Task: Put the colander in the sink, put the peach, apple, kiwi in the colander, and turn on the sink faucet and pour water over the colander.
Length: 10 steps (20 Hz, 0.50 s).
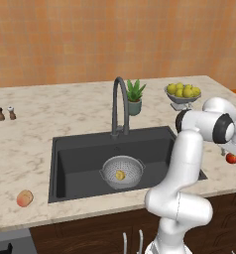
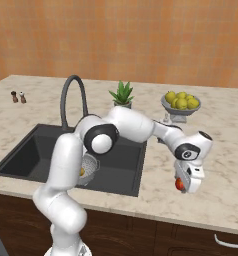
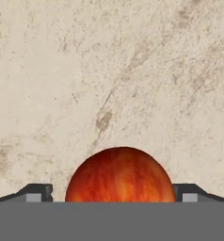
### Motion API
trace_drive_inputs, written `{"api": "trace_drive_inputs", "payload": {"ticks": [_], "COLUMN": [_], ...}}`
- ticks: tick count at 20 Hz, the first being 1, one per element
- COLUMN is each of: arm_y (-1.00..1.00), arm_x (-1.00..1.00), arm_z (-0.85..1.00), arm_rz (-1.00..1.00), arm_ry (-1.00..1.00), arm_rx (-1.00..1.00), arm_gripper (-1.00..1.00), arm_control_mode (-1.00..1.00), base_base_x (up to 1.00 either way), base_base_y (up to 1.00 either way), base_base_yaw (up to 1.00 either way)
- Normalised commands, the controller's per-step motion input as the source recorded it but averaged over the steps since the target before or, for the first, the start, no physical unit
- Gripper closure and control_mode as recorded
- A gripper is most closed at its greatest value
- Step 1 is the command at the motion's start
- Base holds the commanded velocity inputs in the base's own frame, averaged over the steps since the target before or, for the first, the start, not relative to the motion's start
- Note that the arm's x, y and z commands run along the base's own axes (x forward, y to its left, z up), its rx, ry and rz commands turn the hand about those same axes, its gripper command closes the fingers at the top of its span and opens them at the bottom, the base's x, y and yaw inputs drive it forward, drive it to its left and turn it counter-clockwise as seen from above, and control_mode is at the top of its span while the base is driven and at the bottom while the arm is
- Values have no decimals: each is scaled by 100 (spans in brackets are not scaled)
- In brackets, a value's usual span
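Observation:
The silver colander (image 1: 122, 171) sits in the black sink (image 1: 80, 158) with the small yellow-green kiwi (image 1: 120, 174) inside it. Behind the basin rises the dark gooseneck faucet (image 1: 121, 104), with no water running. The peach (image 1: 25, 198) lies on the counter left of the sink, near the front edge. Right of the sink, the red apple (image 2: 180, 184) rests on the counter. My gripper (image 2: 183, 182) points down over it, open. In the hand view the apple (image 3: 119, 176) lies between the two fingertips (image 3: 38, 192).
A grey footed bowl of yellow-green fruits (image 1: 183, 93) and a potted plant (image 1: 135, 96) stand behind the sink on the right. Two small shakers (image 1: 6, 113) stand at the far left. The counter's front edge runs close to the apple.

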Motion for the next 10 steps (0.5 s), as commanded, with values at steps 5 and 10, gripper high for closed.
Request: {"api": "trace_drive_inputs", "payload": {"ticks": [5,10], "arm_y": [-1,-3], "arm_x": [0,-2], "arm_z": [-17,-20], "arm_rz": [0,1], "arm_ry": [-2,0], "arm_rx": [-8,-13], "arm_gripper": [100,100], "arm_control_mode": [-100,-100], "base_base_x": [0,0], "base_base_y": [0,0], "base_base_yaw": [0,0]}}
